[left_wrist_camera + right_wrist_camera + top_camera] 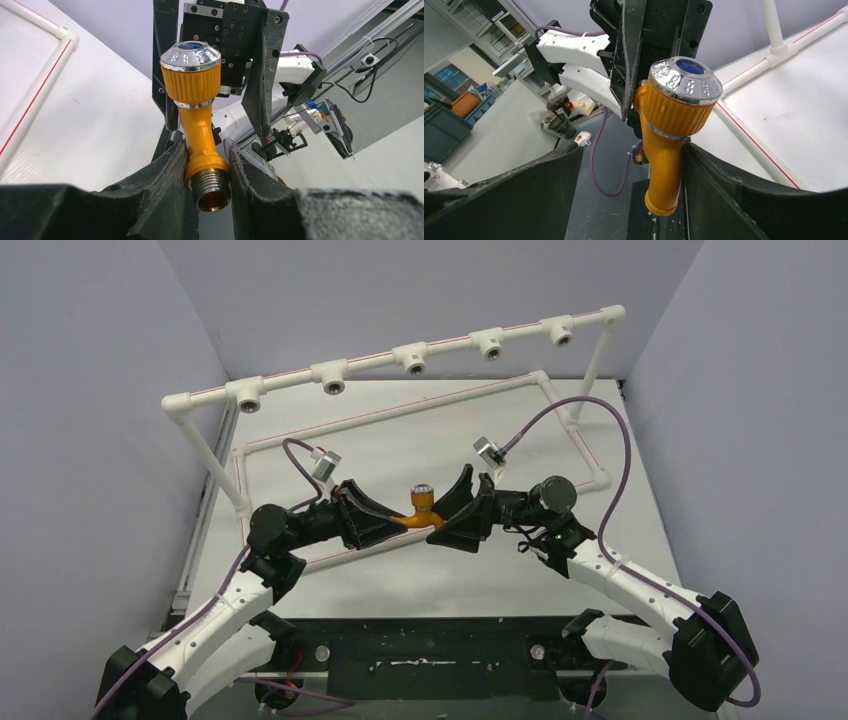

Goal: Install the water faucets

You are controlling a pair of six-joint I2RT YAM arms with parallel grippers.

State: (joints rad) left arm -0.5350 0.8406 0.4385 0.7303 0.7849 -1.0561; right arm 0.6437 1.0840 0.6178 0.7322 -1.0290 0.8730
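The orange-brass faucet (421, 507) hangs above the table's middle, between my two grippers, with its silvery round end up. My left gripper (392, 523) is shut on it. In the left wrist view, both fingers press the orange collar just above the threaded brass end (211, 186) of the faucet (196, 95). My right gripper (452, 512) is open around the other side. In the right wrist view, the faucet's spout (665, 185) lies against the right finger (724, 190), and the left finger (539, 190) stands far off.
A white pipe frame (400, 412) stands on the table. Its raised back rail carries several tee sockets (415, 360) facing forward. Its low front pipe (335, 558) runs under the grippers. Purple cables loop from both wrists.
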